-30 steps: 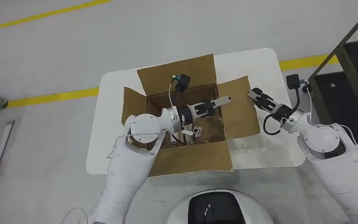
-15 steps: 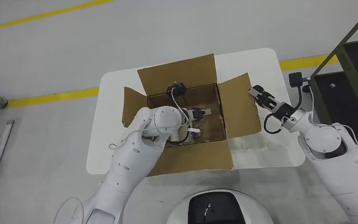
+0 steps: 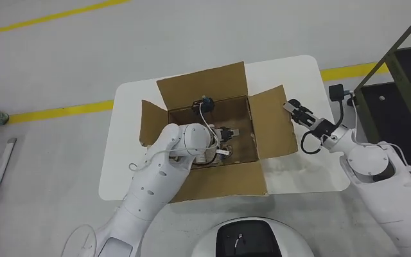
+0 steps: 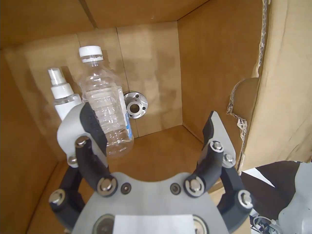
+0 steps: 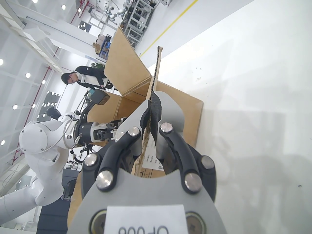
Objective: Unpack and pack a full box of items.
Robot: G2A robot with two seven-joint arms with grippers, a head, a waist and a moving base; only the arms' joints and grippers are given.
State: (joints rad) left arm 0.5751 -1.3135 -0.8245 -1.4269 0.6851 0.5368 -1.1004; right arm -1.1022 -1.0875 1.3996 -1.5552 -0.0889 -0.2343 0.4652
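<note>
While the cardboard box (image 3: 192,96) stands open on the white table (image 3: 128,128) with its flaps spread outward, the left gripper (image 4: 150,113) is found inside the box cavity. Its fingers are set wide apart and nothing is held between them. Three items are recorded on the box's floor ahead of this gripper: a clear plastic bottle (image 4: 107,103) with a white cap, a white spray bottle (image 4: 62,91) just beside it, and a round metal flange (image 4: 135,104) on the bottle's other side. The clear bottle is seen just beside one finger pad (image 4: 93,125); contact cannot be confirmed. The bottles lie on their sides.

The right gripper (image 5: 151,103) is located outside the box at its right flap (image 3: 273,132). Its fingers are closed tightly on the flap's torn outer edge, which is pinched between the two pads.
</note>
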